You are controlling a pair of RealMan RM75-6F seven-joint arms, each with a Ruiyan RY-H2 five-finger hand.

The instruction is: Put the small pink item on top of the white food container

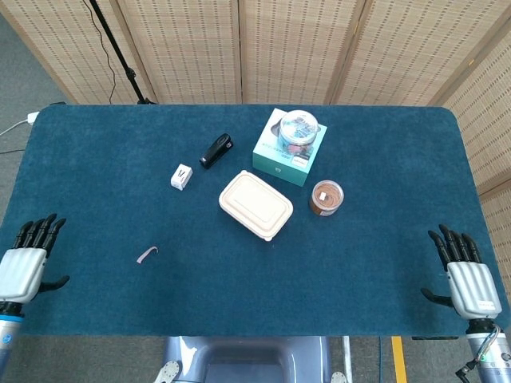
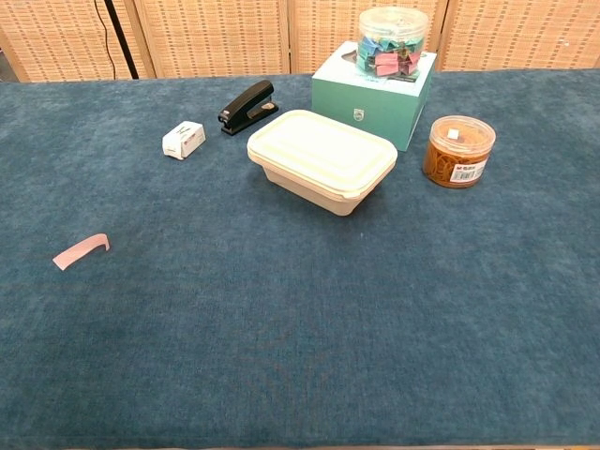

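Progress: nothing done yet; you have the whole pick and placement ahead.
Pink item (image 2: 81,250): lying on the tabletop (image 2: 300,319), well apart from the white food container (image 2: 322,157).
Left robot hand (image 1: 30,259): released, fingers spread, holding nothing.
Right robot hand (image 1: 463,267): released, likewise.
Writing: teal box (image 2: 373,89) carries a logo, too small to read.
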